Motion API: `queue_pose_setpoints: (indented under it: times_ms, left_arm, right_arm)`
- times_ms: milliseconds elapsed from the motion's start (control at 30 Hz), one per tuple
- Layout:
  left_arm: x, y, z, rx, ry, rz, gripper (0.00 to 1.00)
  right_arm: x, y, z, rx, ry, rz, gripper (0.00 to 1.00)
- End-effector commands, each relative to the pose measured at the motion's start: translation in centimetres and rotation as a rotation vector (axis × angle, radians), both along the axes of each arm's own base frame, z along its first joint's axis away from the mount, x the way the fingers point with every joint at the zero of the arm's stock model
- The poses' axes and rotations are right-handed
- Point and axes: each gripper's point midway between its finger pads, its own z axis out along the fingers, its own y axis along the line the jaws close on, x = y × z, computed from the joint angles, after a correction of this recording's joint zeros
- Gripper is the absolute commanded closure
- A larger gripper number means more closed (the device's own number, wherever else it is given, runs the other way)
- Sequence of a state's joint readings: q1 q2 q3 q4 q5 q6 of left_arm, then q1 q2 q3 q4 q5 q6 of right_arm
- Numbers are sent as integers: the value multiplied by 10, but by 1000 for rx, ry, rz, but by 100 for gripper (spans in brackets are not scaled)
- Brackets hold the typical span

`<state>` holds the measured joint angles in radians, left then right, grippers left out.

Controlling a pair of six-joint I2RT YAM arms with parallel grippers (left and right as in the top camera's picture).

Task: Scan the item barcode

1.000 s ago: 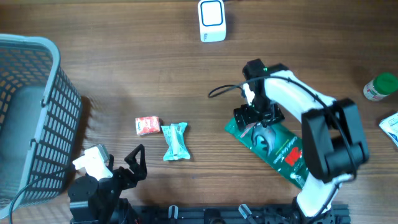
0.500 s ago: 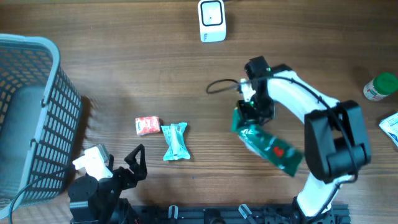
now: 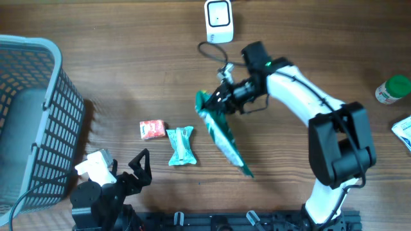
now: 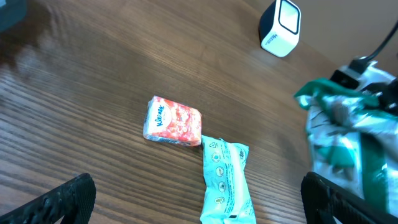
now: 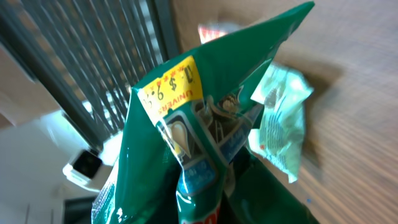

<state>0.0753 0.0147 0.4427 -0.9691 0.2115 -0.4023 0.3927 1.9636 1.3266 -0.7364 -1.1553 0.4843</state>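
Bag of green foil (image 3: pixel 223 133) is pinched at its top edge by the right gripper (image 3: pixel 218 99), jaws closed tight on it. It hangs lifted off the table (image 3: pixel 115 58), slanting down toward the near edge. Scanner (image 3: pixel 218 21), a small white box, sits at the far edge, apart from the bag. In the right wrist view the bag (image 5: pixel 205 137) fills the frame, with a yellow price sticker (image 5: pixel 171 84) near the top; no barcode can be made out.

The left gripper (image 3: pixel 138 168) rests at the near edge, jaws spread wide, holding nothing. A red packet (image 3: pixel 152 129) and a teal packet (image 3: pixel 180 145) lie side by side, just left of the bag. A grey basket (image 3: pixel 38 96) stands at far left, a green-capped bottle (image 3: pixel 393 89) at far right.
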Motion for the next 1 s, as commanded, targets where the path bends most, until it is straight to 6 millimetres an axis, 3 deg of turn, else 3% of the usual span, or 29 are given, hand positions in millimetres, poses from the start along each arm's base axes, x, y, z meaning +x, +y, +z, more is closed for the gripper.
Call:
queue_pose_setpoints:
  times_ms: [0, 100, 233, 367, 600, 700, 833, 900, 967]
  left_arm:
    - [0, -2, 1, -12, -9, -6, 0]
    - [0, -2, 1, -12, -9, -6, 0]
    - [0, -2, 1, -12, -9, -5, 0]
    - [0, -2, 1, -12, -9, -6, 0]
    - [0, -2, 1, -12, -9, -6, 0]
    - [0, -2, 1, -12, -9, -6, 0]
    - [0, -2, 1, -12, -9, -6, 0]
    - [0, -2, 1, -12, -9, -6, 0]
    - [0, -2, 1, -12, -9, -5, 0]
  right_arm:
    - [-40, 36, 1, 99, 99, 97, 96]
    - [-55, 62, -2, 145, 11, 165, 91]
    - [-45, 68, -12, 111, -93, 149, 71]
    - [-55, 65, -10, 117, -20, 163, 82]
    - [-62, 67, -1, 175, 11, 195, 93]
    - [-60, 66, -15, 165, 23, 195, 92]
    - [-62, 67, -48, 162, 92, 204, 90]
    - [-63, 69, -48, 269, 115, 243, 81]
    - [-57, 69, -55, 280, 129, 234, 63]
